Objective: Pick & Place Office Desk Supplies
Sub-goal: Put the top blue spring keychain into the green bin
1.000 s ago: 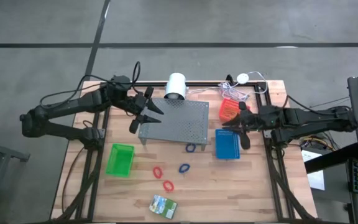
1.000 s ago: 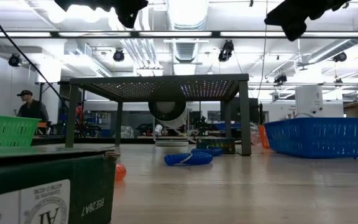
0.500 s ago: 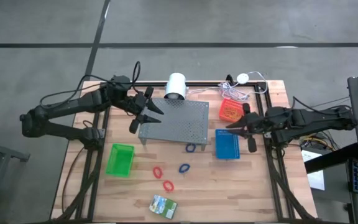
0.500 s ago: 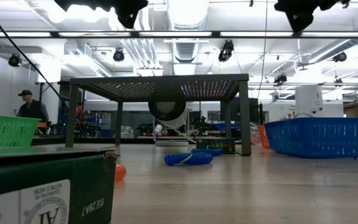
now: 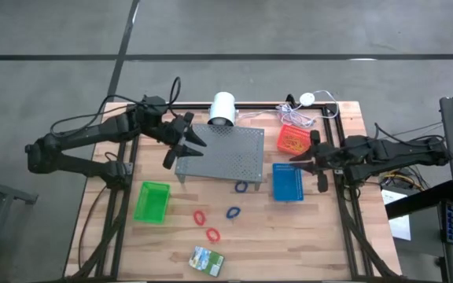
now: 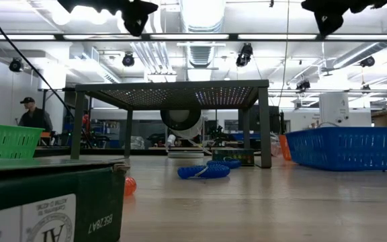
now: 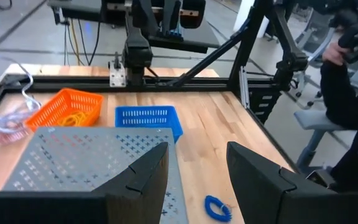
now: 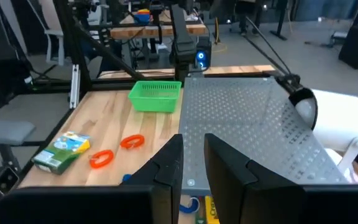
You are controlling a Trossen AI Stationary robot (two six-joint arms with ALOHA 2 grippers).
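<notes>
We see the left gripper (image 5: 181, 144) hanging above the left end of the grey perforated stand (image 5: 222, 152), its fingers (image 7: 143, 180) spread apart with nothing between them. The right gripper (image 5: 315, 163) hangs over the right side of the table (image 5: 321, 236), between the red basket (image 5: 291, 140) and the blue basket (image 5: 288, 183), its fingers (image 8: 168, 165) drawn close with only a narrow gap and nothing held.

The supplies lie well apart from both grippers. A blue band (image 5: 241, 187) rests just at the stand's front edge, another blue band (image 5: 233, 212) lies nearer the front, and two red bands (image 5: 200, 216) (image 5: 212, 233) sit beside it. The crayon box (image 5: 207, 259) lies near the front edge. Tan rubber bands (image 7: 76, 115) sit inside the red basket. The green basket (image 5: 152, 201) stands at front left.

Behind the stand sits a white cylindrical device (image 5: 223, 108), with white cabling (image 5: 309, 106) at the back right. In the low view, the stand's legs and a dark box (image 6: 46, 198) block much of the table.
</notes>
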